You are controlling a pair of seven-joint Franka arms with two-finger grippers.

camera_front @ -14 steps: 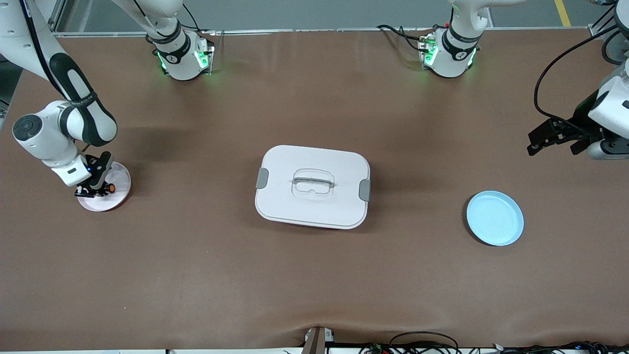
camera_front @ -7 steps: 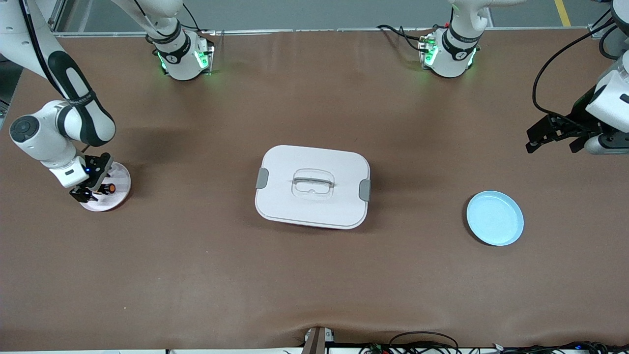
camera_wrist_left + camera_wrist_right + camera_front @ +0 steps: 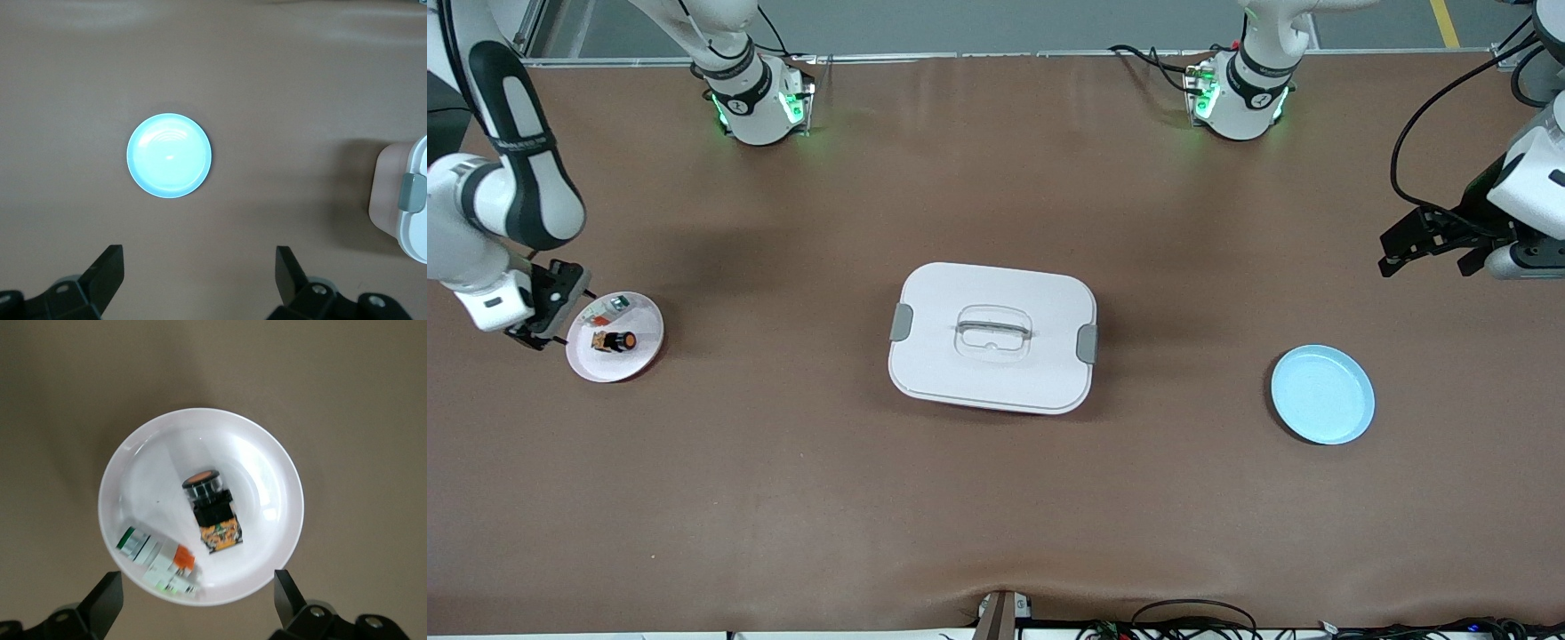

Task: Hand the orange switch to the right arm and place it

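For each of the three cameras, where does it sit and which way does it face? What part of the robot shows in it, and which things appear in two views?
Front view: high across the table, facing both bases; shows both arms, white box.
Left wrist view: on the left wrist, facing down at the blue plate; left gripper jaws open.
Right wrist view: on the right wrist, facing down at the white plate holding the orange switch; right gripper jaws open.
Shared: each plate appears in the front view too.
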